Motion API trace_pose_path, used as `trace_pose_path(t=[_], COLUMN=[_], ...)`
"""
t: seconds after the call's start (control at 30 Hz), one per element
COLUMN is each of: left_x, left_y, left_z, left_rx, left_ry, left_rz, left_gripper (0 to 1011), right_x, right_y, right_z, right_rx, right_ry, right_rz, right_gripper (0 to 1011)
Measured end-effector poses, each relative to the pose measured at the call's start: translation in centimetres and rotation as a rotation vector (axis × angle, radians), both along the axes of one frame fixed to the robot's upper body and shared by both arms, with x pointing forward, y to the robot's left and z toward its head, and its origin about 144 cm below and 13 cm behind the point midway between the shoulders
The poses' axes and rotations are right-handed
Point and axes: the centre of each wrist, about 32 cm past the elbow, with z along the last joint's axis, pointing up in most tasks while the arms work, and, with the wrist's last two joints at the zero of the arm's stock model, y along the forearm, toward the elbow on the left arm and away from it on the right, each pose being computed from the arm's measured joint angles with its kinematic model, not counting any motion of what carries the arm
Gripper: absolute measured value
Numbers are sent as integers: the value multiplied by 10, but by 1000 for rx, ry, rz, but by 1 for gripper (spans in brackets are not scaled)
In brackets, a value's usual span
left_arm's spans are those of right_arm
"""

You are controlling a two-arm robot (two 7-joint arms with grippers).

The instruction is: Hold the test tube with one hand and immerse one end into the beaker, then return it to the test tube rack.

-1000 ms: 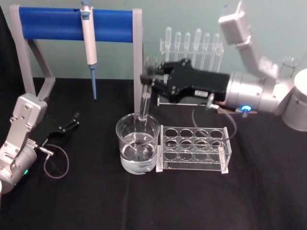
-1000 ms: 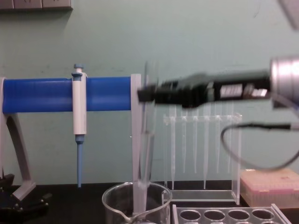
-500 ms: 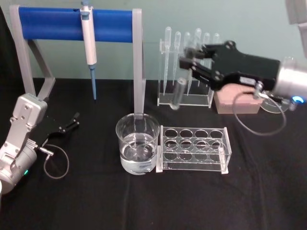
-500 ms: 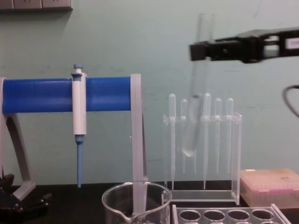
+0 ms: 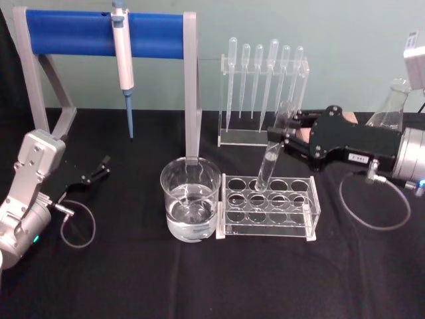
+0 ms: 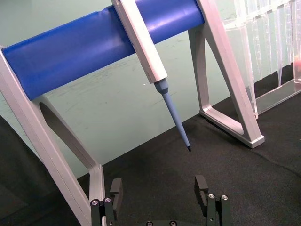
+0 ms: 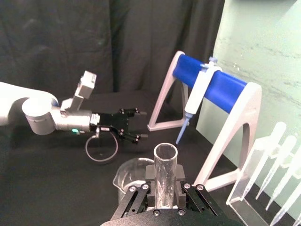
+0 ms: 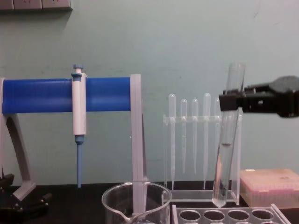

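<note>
My right gripper (image 5: pixel 281 137) is shut on the upper part of the test tube (image 5: pixel 270 158), a long clear tube that leans a little. Its round bottom hangs just above a back hole of the clear rack (image 5: pixel 269 207). From the chest, the test tube (image 8: pixel 226 154) ends slightly above the rack (image 8: pixel 229 215), held by the right gripper (image 8: pixel 232 102). The beaker (image 5: pixel 190 199), with clear liquid in it, stands left of the rack, apart from the tube. The right wrist view looks down on the tube's open rim (image 7: pixel 165 154). My left gripper (image 5: pixel 101 168) rests open on the table at far left.
A stand with a blue bar (image 5: pixel 99 33) carries a white-and-blue pipettor (image 5: pixel 123 60) behind the beaker. A rack of plastic pipettes (image 5: pixel 262 86) stands behind the tube rack, and a pink box (image 8: pixel 271 186) and a glass flask (image 5: pixel 392 106) sit at right. The left arm's cable loop (image 5: pixel 76 226) lies nearby.
The right gripper lifted the test tube out of the beaker, carried it up and to the right, then lowered it over the clear rack. The left arm has not moved.
</note>
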Motion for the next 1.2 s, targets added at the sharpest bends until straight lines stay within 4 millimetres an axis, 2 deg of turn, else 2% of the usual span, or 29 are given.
trace_pose_path(t=[0.27, 1.2], left_x=[0, 0], left_y=[0, 0], left_z=[0, 0], left_rx=[0, 0], left_ry=[0, 0], left_rz=[0, 0], left_gripper=[1000, 1000], right_x=[3, 5], right_y=[2, 7], right_z=[-16, -42], right_rx=[-16, -41], right_ry=[6, 63], right_rz=[-26, -38], right_gripper=[241, 241])
